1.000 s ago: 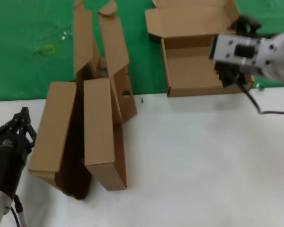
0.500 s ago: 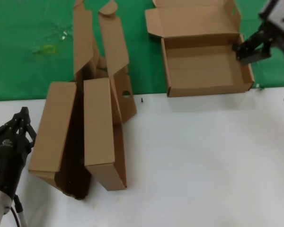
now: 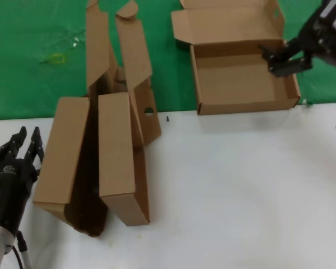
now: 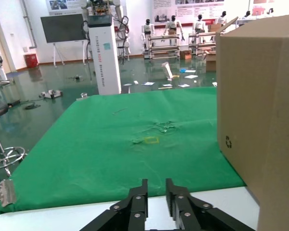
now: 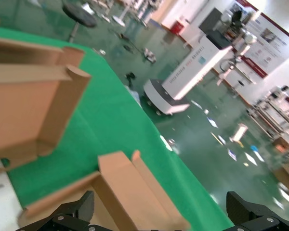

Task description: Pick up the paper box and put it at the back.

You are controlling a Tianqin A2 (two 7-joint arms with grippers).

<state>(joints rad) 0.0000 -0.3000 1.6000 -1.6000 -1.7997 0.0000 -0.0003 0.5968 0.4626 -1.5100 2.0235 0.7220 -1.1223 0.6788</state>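
Paper box (image 3: 242,78) sits open at 1 o'clock on green cloth (image 3: 39,50), beyond white surface (image 3: 229,190). My right end effector (image 3: 284,56) hovers over its right wall, wide open, empty. I'd lift clear without snagging thin corrugated wall. Left end effector (image 3: 23,143) at 8 o'clock, slightly parted, empty.

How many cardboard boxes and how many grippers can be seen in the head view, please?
Cardboard boxes: 3 — the paper box lying open at the back, and two other boxes propped together on the left.
Grippers: 2 — left gripper, right gripper.
Total: 5.
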